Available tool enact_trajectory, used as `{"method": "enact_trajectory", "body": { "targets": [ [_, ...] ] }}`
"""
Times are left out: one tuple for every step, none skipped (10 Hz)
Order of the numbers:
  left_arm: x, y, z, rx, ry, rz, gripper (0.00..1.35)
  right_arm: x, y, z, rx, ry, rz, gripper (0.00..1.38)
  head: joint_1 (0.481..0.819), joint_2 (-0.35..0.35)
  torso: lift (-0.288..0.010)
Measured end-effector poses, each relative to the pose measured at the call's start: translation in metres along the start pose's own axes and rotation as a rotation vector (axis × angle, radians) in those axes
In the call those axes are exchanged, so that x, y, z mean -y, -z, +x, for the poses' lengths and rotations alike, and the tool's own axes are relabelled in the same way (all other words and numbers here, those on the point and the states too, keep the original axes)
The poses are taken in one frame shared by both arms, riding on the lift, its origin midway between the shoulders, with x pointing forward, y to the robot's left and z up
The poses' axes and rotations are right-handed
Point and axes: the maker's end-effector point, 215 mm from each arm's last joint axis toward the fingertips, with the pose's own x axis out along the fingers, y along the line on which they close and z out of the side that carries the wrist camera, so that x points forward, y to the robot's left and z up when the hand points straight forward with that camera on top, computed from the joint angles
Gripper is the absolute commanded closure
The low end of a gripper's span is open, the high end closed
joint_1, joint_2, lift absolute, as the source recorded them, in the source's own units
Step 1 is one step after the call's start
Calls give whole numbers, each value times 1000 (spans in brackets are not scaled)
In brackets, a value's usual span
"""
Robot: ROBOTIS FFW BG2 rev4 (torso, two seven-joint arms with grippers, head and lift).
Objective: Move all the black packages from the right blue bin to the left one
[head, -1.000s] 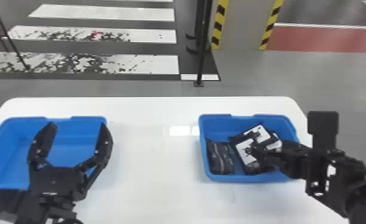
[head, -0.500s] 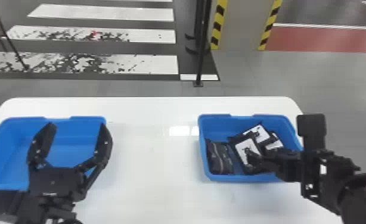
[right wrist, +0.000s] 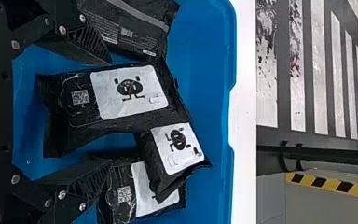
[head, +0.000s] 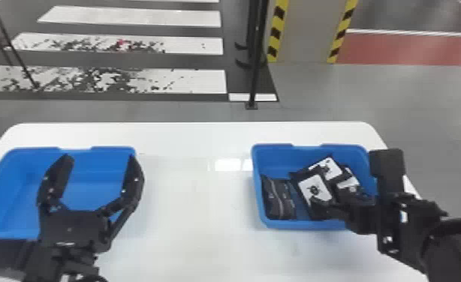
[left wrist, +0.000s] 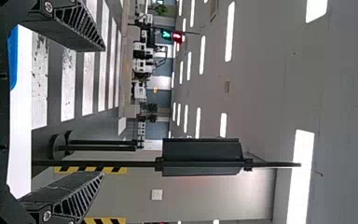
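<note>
In the head view my left gripper (head: 96, 180) stands open over the left blue bin (head: 19, 187); the left wrist view has this gripper (left wrist: 103, 112) open with nothing between its fingers. My right gripper (head: 321, 208) is down at the right blue bin (head: 297, 225). Several black packages lie in that bin, one dark one (head: 278, 198) by its left wall and a white-labelled one (head: 315, 191) beside it. In the right wrist view the right gripper (right wrist: 111, 114) is open, its fingers on either side of a labelled package (right wrist: 130, 93); two more labelled packages (right wrist: 177, 144) overlap alongside.
Both bins stand on a white table (head: 196, 210), with a wide stretch of tabletop between them. A black pole (head: 256, 56) rises from the floor behind the table. A pillar (head: 305, 30) with yellow and black stripes stands farther back.
My right gripper has come down a little toward the packages in the right bin. The left arm has kept still.
</note>
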Motion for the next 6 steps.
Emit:
{"method": "enact_trajectory", "body": {
  "targets": [
    [0,0,0,1,0,0,98,0,3,1,-11,-1,3,530,695,-61,-154],
    [0,0,0,1,0,0,98,0,6,2,-24,-4,5,553,695,-61,-154],
    [0,0,0,1,0,0,98,-2,7,3,-31,-10,5,602,695,-59,-154],
    [0,0,0,2,0,0,98,-4,9,4,-38,-17,9,664,695,-57,-154],
    [0,1,0,1,2,0,98,-5,12,5,-49,-24,15,826,695,-56,-154],
    [0,0,-1,2,2,1,98,-7,15,8,-56,-40,23,1087,695,-53,-154]
  ]
}}
